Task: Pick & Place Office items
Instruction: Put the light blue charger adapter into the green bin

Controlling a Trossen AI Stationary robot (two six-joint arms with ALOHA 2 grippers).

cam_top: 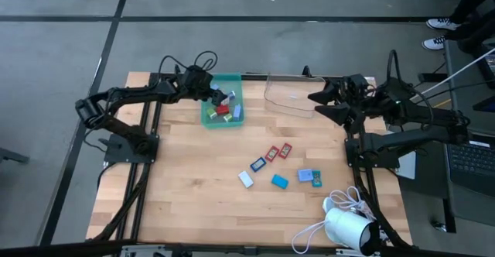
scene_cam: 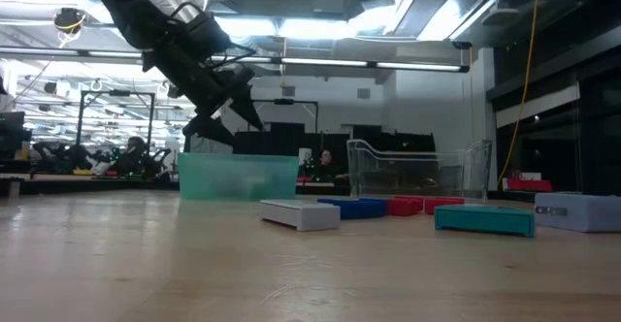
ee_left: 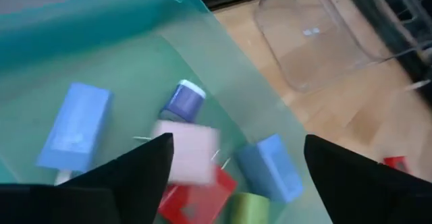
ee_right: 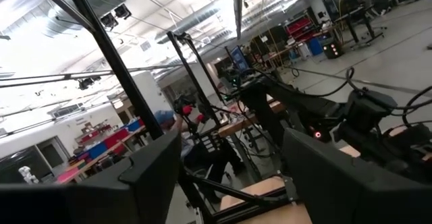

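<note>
My left gripper (cam_top: 223,98) (scene_cam: 218,118) (ee_left: 236,143) hangs open over the teal tray (cam_top: 209,121), pointing down into it. Several pieces lie in the tray: a light blue one (ee_left: 74,126), a blue one (ee_left: 273,166), a red one (ee_left: 196,200) and a blurred pink one (ee_left: 192,153) beside one fingertip. Several more pieces lie flat on the wood mid-table: white (cam_top: 246,179), blue (cam_top: 258,164), two red (cam_top: 278,152), teal (cam_top: 279,181) and pale blue (cam_top: 306,175). My right gripper (cam_top: 321,104) (ee_right: 233,156) is open in the air beside the clear bin (cam_top: 290,98). My left gripper is open above the tray. The blurred pink piece (ee_left: 202,143) shows right next to one fingertip (ee_left: 158,153), and I cannot tell whether the two touch.
The clear bin (scene_cam: 417,172) stands at the far edge, right of the teal tray (scene_cam: 238,177). A white device with cables (cam_top: 348,226) sits at the near right corner. The arm bases stand at the table's left and right sides. Bare wood lies near the front edge.
</note>
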